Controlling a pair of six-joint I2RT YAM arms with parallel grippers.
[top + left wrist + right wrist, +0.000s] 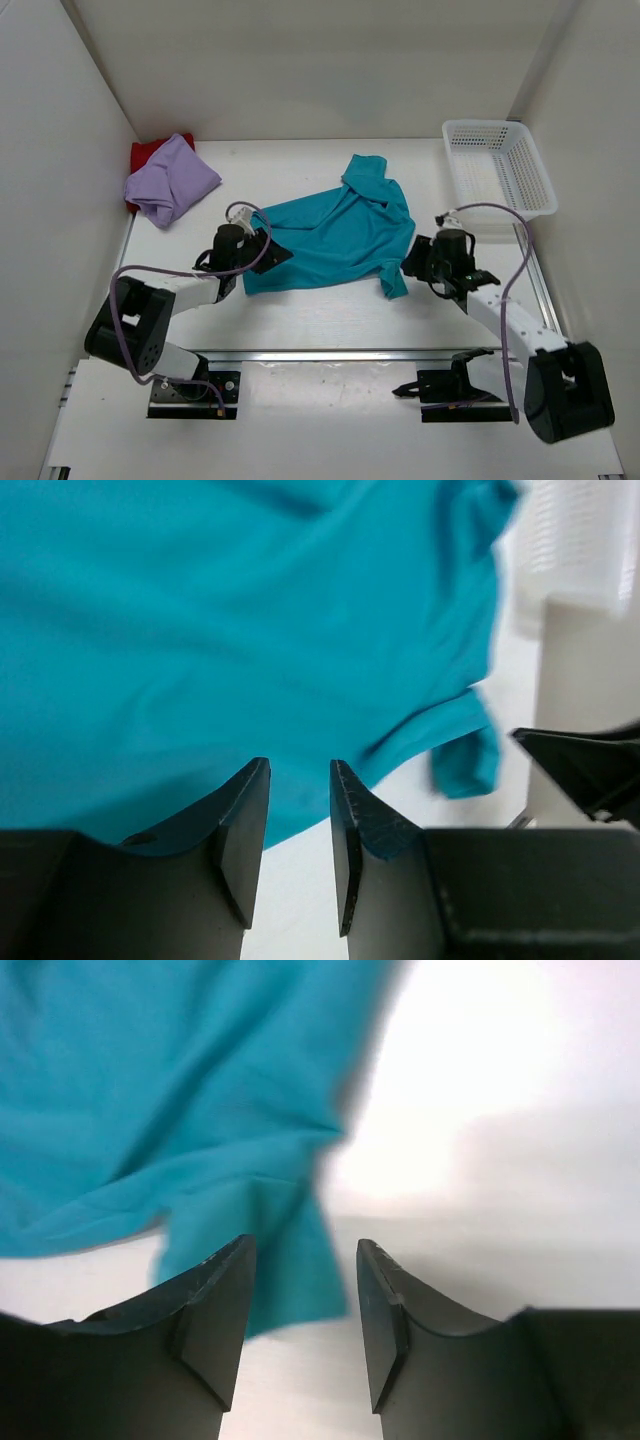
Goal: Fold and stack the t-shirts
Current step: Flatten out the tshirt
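A teal-blue t-shirt (335, 235) lies crumpled and partly spread in the middle of the table. At the back left a lavender t-shirt (172, 180) is bunched up on top of a dark red t-shirt (150, 152). My left gripper (268, 250) sits at the teal shirt's left lower edge. In the left wrist view it (300, 770) is open, with only table between the fingers and teal fabric (220, 630) just beyond the tips. My right gripper (412, 256) is at the shirt's right side, beside the hanging sleeve (285, 1260). In the right wrist view it (305, 1250) is open and holds nothing.
A white lattice basket (498, 168) stands at the back right. White walls close in the table on the left, back and right. A metal rail (340, 354) runs along the near edge ahead of the arm bases. The right arm (585, 770) shows in the left wrist view.
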